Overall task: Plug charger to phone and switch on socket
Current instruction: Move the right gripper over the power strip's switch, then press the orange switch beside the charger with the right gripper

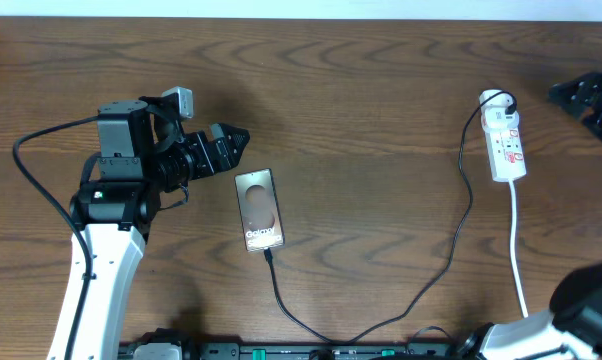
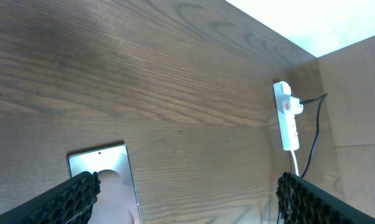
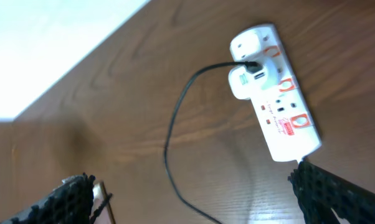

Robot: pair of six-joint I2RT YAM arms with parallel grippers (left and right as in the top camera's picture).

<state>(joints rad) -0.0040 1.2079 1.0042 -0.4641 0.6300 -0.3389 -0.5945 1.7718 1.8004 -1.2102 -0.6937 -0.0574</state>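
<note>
The phone [image 1: 259, 210] lies face up on the table, with its white lettering at the near end. The black charger [image 1: 451, 250] runs from the phone's near edge, where its tip [image 1: 269, 255] meets the phone, round to the white socket [image 1: 506, 140] at the right. My left gripper [image 1: 236, 150] is open and empty, just left of the phone's far end. The left wrist view shows the phone [image 2: 106, 163] by its left finger and the socket [image 2: 287, 115] far off. My right gripper [image 1: 584, 95] is open and empty, right of the socket [image 3: 278, 106]. The charger [image 3: 172, 130] leaves the plug.
The brown wooden table [image 1: 361, 90] runs to a white far edge. The socket's white cord [image 1: 518, 250] runs toward the front edge. My right arm's white link [image 1: 586, 300] is at the front right. Arm bases and cables line the front edge [image 1: 281, 350].
</note>
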